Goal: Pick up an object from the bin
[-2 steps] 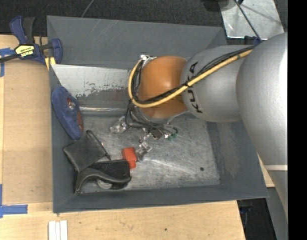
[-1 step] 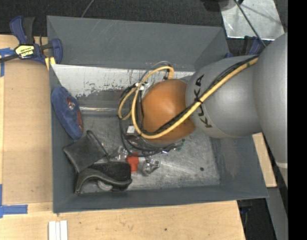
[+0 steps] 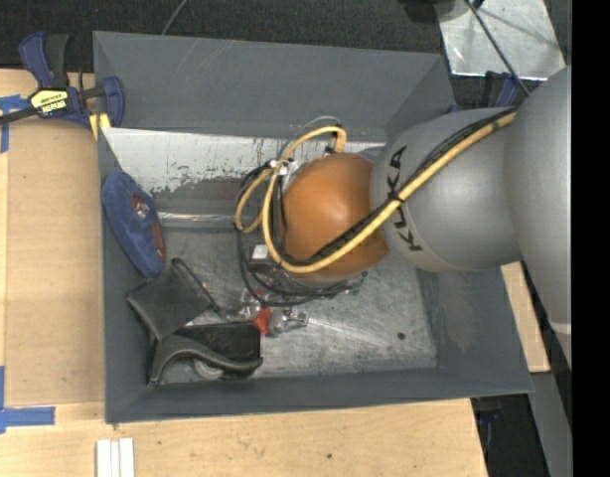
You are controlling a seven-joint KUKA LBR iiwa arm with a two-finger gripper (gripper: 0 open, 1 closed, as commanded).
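My gripper (image 3: 273, 306) reaches down into the middle of the bin, just under the arm's orange dome. Its tip is right beside a small red and silver thing (image 3: 262, 319) on the bin floor; I cannot tell whether they touch. Directly left of that lies a black curved object (image 3: 211, 346), with a black flat wedge-shaped piece (image 3: 169, 299) leaning over it. A blue oval object (image 3: 129, 222) with a reddish patch rests against the bin's left wall.
A clear plastic piece (image 3: 196, 210) lies along the back of the floor, left of the dome. The arm and its yellow cable cover the bin's right half. Bare scratched floor shows at the front right.
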